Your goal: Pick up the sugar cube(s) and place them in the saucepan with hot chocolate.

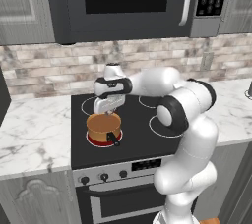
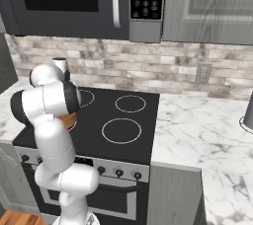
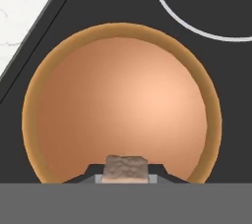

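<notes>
The saucepan (image 1: pixel 104 127) is short, round and copper-orange with a stubby black handle, and it stands on the front left burner. In the hand view its flat brown surface (image 3: pixel 123 105) lies directly below the hand. My gripper (image 1: pixel 109 112) hangs just above the pan's far rim, and my gripper (image 3: pixel 127 177) is shut on a small tan-brown sugar cube (image 3: pixel 127 167) held between the dark fingertips over the pan. In the right base view, only a sliver of the saucepan (image 2: pixel 72 119) shows behind my arm.
The black stovetop (image 1: pixel 138 134) has white burner rings (image 2: pixel 121 131), and the one under the pan glows red. White marble counters (image 1: pixel 29 139) flank it. A dark microwave (image 1: pixel 128 2) hangs overhead, and a brick backsplash runs behind. Knobs line the stove's front.
</notes>
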Motion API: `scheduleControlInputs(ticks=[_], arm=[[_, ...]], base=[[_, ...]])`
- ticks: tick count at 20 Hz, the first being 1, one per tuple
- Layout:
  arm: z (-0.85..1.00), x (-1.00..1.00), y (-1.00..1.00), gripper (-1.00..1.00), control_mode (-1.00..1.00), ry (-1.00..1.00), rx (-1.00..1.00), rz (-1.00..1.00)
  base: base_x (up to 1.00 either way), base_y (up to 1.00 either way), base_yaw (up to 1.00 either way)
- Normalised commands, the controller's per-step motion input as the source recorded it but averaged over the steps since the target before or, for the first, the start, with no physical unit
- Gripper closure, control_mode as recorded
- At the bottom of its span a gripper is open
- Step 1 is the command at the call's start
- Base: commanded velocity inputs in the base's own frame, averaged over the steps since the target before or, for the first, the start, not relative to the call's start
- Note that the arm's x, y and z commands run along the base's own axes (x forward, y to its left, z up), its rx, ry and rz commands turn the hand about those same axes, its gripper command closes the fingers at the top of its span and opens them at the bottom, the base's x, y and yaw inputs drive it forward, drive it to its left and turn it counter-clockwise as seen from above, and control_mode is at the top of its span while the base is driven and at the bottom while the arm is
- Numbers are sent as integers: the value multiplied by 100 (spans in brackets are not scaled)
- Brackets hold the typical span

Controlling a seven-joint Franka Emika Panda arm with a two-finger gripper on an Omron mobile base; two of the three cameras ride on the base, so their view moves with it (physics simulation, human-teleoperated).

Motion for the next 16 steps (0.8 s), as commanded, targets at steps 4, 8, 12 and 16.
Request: scheduleControlInputs(ticks=[4,8,12,16], arm=[[0,0,0,100,-100,1,0,0],[0,4,0,100,-100,1,-1,0],[0,7,0,100,-100,0,-3,0],[0,0,0,100,-100,0,-4,0]], base=[[0,0,0],[0,0,0],[0,0,0],[0,0,0]])
